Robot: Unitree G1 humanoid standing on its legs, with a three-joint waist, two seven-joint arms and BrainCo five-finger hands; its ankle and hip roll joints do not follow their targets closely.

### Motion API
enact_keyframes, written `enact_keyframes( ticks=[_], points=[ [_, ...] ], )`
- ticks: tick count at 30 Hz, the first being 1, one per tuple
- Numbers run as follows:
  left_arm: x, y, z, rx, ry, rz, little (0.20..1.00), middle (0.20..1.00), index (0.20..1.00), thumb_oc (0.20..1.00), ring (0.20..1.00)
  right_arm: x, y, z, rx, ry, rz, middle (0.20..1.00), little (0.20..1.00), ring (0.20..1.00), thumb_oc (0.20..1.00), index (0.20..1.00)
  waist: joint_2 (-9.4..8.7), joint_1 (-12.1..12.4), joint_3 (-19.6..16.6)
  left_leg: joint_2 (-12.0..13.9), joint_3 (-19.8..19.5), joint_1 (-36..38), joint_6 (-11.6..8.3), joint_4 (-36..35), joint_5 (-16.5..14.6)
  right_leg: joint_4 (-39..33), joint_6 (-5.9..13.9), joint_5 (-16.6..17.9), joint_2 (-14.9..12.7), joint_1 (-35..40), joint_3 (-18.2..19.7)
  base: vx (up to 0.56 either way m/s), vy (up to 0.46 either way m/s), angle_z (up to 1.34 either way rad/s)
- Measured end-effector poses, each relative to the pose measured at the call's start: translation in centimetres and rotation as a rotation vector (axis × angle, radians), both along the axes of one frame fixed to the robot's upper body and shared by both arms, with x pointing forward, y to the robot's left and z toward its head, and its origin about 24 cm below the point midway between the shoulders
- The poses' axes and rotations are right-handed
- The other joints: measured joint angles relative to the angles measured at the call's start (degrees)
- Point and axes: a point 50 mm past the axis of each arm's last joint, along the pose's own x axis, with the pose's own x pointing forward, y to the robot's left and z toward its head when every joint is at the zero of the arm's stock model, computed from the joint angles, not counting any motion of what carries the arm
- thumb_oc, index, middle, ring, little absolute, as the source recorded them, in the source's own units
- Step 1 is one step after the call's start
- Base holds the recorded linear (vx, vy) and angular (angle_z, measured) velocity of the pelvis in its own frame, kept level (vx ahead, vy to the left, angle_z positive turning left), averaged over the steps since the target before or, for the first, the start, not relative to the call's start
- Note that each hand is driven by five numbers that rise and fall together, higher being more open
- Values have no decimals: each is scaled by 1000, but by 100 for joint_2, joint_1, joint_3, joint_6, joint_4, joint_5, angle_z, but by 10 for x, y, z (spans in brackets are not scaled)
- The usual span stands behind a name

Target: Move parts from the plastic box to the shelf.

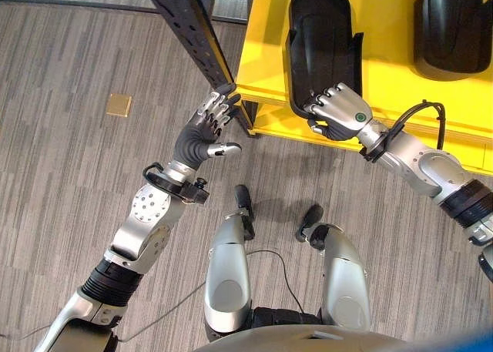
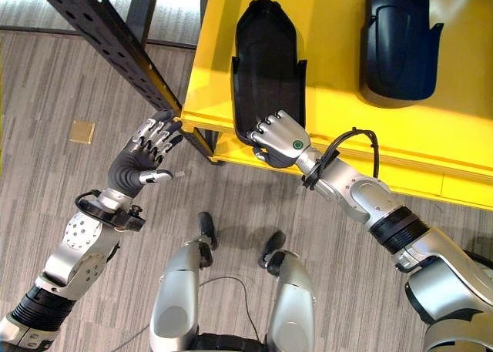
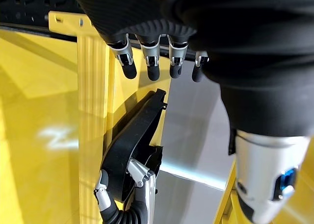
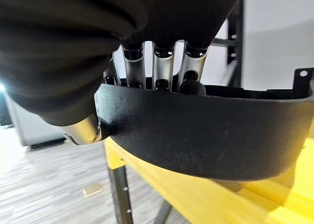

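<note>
Right hand (image 2: 279,139) clamped on the black part's (image 2: 266,59) near end, part flat on yellow shelf (image 2: 339,109).

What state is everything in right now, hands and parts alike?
Right hand: fingers curled over the near end of a black part.
Black part: lying on the yellow shelf, gripped.
Second black part: lying on the shelf, untouched.
Left hand: open, holding nothing, by the shelf's corner.
Yellow shelf: carries both parts.

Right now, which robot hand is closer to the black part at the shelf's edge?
Right. The right hand is curled round the near end of the black part on the yellow shelf. The left hand hovers open beside the shelf's corner, apart from it.
</note>
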Motion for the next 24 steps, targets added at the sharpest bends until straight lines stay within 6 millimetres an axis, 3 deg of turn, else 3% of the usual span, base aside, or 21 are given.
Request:
enact_keyframes(
  ticks=[8,15,21,24],
  points=[
    [1,-1,0,6,6,-2,1000,1000,1000,1000,1000,7,1,19,5,-97,-37,200,200,200,200,200,4,112,2,-19,-131,-82,4,73,8,103,-6,-67,-54,11,-124,2,3,8],
    [3,-2,3,12,9,-8,1000,1000,1000,1000,1000,25,-4,44,54,-169,-171,200,200,200,200,200,15,178,1,-74,-169,-85,9,88,11,191,-5,-116,-129,11,-149,8,-2,4],
    [6,-3,5,-10,26,-22,1000,1000,1000,1000,1000,35,-4,77,142,-224,-241,200,200,200,200,200,49,252,7,-101,-182,-31,41,97,32,213,-7,-125,-167,76,-174,5,6,2],
    [6,-4,5,-5,35,-26,1000,1000,1000,1000,1000,39,-9,83,162,-224,-289,200,200,200,200,200,100,258,5,-146,-217,74,38,60,29,210,10,-140,-213,208,-211,5,19,9]
  ],
)
